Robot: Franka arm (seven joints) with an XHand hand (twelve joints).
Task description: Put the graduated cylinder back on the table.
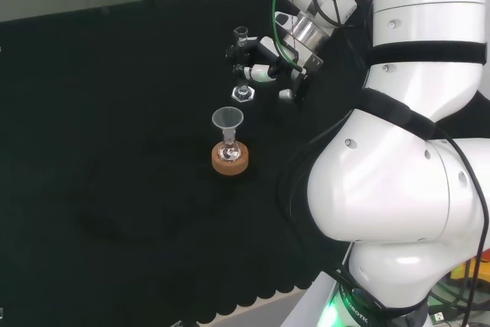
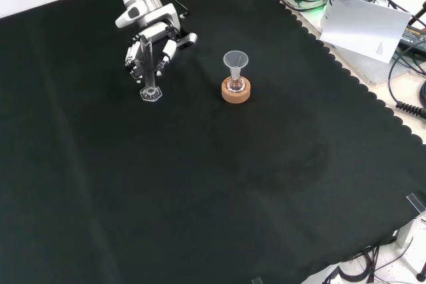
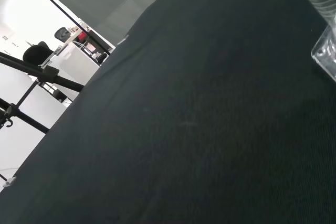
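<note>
We see the hand [image 2: 150, 48] curled round a clear, upright graduated cylinder [image 2: 149, 71] with hexagonal foot, left of the cork ring [image 2: 235, 91] in front view.

My bench [image 2: 219, 184] was covered with black cloth [image 1: 115, 151], its scalloped hem showing along the right edge in the front view. A cork ring [image 2: 235, 92] sat on the cloth, carrying a small flask with a clear funnel [image 2: 235, 60] in its neck. To its left in that view, the graduated cylinder [image 2: 150, 81] stood upright, and I could not tell whether its hexagonal base touched the cloth.
</note>
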